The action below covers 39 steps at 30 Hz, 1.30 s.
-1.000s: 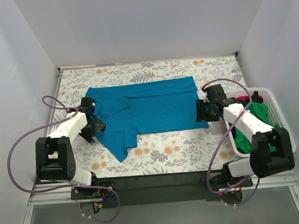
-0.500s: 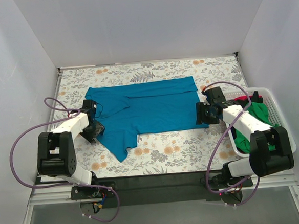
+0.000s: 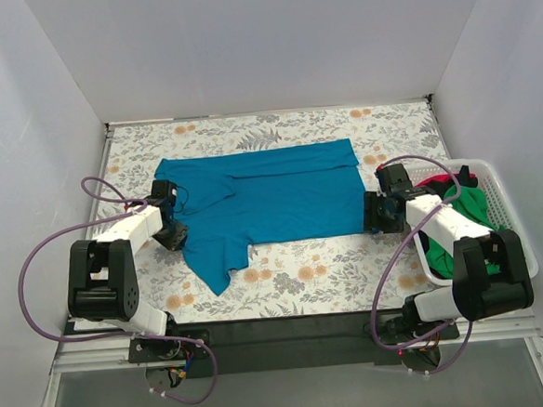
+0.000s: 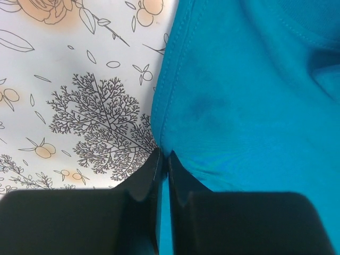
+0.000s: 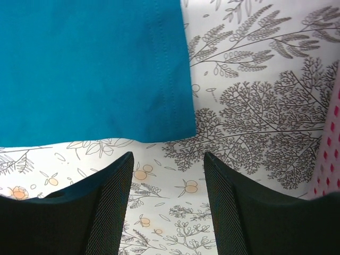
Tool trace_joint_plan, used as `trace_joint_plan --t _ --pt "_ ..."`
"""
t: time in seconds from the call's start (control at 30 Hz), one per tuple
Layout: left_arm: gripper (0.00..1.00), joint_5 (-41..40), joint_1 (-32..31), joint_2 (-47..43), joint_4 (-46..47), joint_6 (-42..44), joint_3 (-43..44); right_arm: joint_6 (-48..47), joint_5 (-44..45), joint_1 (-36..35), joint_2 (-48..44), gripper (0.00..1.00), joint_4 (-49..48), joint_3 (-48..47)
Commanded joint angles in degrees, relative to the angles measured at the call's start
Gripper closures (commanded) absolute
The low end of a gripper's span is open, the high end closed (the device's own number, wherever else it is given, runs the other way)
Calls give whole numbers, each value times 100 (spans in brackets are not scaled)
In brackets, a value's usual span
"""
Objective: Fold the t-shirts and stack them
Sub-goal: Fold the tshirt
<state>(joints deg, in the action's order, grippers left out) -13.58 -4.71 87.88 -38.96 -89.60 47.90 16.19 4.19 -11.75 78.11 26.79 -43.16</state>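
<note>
With the teal t-shirt (image 3: 271, 199) lying flat on the floral counter (image 3: 314, 275), the left gripper (image 4: 162, 162) is pinching only a sliver of its edge while the right gripper (image 5: 167, 175) is hovering spread beside the hem corner, risking a slipped, lopsided fold.

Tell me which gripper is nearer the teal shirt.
Left. The left gripper is shut on the shirt at its edge. The right gripper is open, just short of the shirt's corner and not touching it.

Green t-shirt (image 3: 478, 204) and red t-shirt (image 3: 443, 182) in basket (image 3: 516, 226), partly behind right arm (image 3: 443, 218)
</note>
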Motion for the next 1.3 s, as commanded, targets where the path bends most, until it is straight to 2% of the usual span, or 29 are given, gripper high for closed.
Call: trace_joint_plan --t 0.0,0.27,0.73,0.93,1.03,1.07,1.13,1.17,1.27 --pt "100 -373 23 134 -340 31 -281 166 197 58 -59 39 -156 44" --pt "100 -399 32 -25 -516 4 -281 315 91 59 47 47 -253 18" --pt "100 -399 102 -157 -534 -5 -360 298 337 59 600 50 -358 -351" --pt "100 -408 111 -165 -543 -13 -369 236 320 50 838 55 -402 -229" --pt "100 -399 137 -174 -604 -40 -343 236 293 59 847 67 -376 -114" --pt "100 -399 146 -192 -621 -40 -317 236 293 50 821 74 -358 -88" --pt "100 -426 155 -218 -709 -48 -255 236 293 59 733 82 -297 -96" --pt "100 -434 155 -253 -744 -49 -211 219 319 59 698 91 -253 -114" --pt "100 -470 155 -323 -894 -5 -27 113 425 59 601 99 -17 -263"
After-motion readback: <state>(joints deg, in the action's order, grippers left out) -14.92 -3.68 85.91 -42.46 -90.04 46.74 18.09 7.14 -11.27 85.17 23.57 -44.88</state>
